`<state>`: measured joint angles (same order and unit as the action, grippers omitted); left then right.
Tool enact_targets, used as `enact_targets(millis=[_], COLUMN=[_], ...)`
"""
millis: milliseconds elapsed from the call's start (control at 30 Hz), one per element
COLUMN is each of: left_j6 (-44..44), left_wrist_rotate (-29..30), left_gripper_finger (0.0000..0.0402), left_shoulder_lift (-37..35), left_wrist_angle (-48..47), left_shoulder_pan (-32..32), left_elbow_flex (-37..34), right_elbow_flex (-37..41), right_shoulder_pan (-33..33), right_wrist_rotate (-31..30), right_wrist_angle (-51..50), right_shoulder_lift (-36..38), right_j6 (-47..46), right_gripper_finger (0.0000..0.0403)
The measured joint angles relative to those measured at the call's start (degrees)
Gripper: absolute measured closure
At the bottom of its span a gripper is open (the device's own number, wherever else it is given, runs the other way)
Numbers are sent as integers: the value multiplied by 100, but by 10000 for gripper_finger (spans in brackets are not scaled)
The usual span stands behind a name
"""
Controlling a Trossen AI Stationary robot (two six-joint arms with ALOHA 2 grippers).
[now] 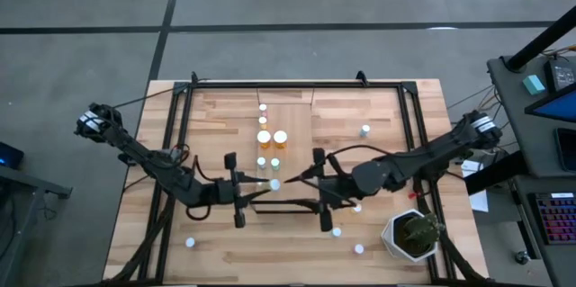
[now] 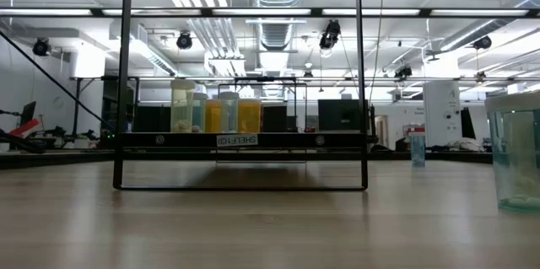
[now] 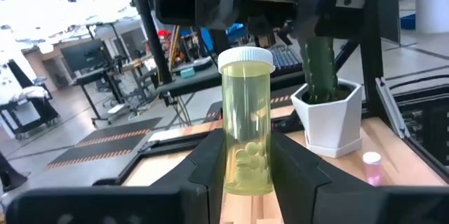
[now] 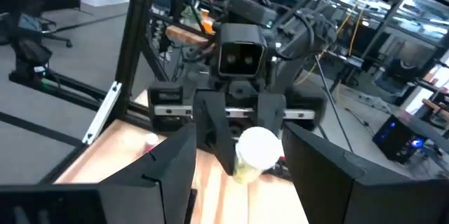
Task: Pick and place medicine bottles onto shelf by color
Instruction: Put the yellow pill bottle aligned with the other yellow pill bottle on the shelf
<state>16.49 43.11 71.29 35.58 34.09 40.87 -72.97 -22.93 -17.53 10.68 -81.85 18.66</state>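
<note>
My left pincer [image 3: 247, 175] clamps a greenish medicine bottle [image 3: 246, 122] above the tabletop [image 1: 378, 112]; my right pincer [image 4: 238, 157] faces it, partly open.

orange bottles [image 1: 264, 138]: at least 3 | potted plant [image 1: 414, 234]: 1 | shelf [image 1: 294, 116]: 1 | robot arms [image 1: 144, 156]: 2

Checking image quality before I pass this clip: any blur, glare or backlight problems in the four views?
High view: even light, sharp. Low view: bright ceiling lights backlight the shelf, so its bottles read dim, and the near tabletop is soft. Left wrist view: the greenish bottle is sharp, the upper-left background washed out. Right wrist view: soft throughout, with that bottle's white cap overexposed.
</note>
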Motion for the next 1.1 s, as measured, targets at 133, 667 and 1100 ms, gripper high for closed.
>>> enact_targets(millis=[133,667,1100], left_j6=[82,66,42], left_wrist_rotate=[-2,-260,-269], left_gripper_finger=[324,324,308], left_shoulder_lift=[-9,-5,1], left_wrist_angle=[-2,295,286], left_shoulder_pan=[0,4,9], left_elbow_flex=[30,34,28], right_elbow_flex=[-437,-1060,-1060], right_shoulder_pan=[75,161,165], right_wrist_rotate=[-37,-59,-71], right_wrist_angle=[-176,-750,-859], right_shoulder_lift=[-330,-824,-808], right_j6=[-87,-215,-263], right_gripper_finger=[202,225,298])
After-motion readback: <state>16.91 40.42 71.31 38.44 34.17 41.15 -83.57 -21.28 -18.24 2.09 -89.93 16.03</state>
